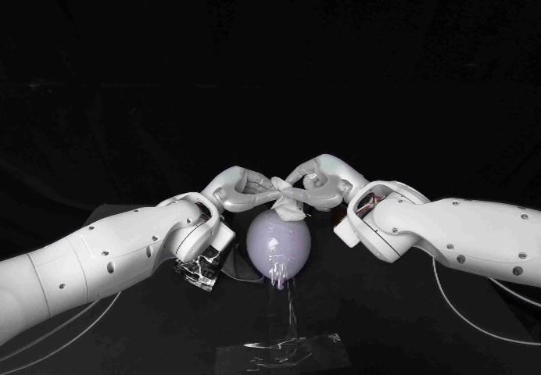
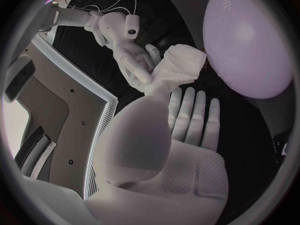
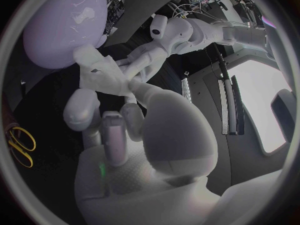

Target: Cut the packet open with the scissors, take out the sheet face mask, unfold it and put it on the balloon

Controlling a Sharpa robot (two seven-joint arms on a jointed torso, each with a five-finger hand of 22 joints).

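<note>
A lavender balloon (image 1: 278, 244) stands upright at the table's middle on a thin clear stem. Just above its top, my left hand (image 1: 237, 187) and right hand (image 1: 321, 183) meet. Between them they pinch the crumpled white sheet mask (image 1: 284, 205), which hangs down onto the balloon's crown. In the left wrist view my left hand (image 2: 187, 120) has flat fingers, and the right hand (image 2: 132, 60) grips the mask (image 2: 178, 67) beside the balloon (image 2: 247, 45). In the right wrist view my right hand (image 3: 112, 130) holds the mask (image 3: 100, 75) while the left hand (image 3: 147, 57) touches it.
The balloon's stem ends in a shiny transparent base (image 1: 282, 353) near the table's front edge. Yellow-handled scissors (image 3: 19, 145) lie on the black table to my right hand's side. A small black-and-white patterned piece (image 1: 201, 269) sits under my left wrist.
</note>
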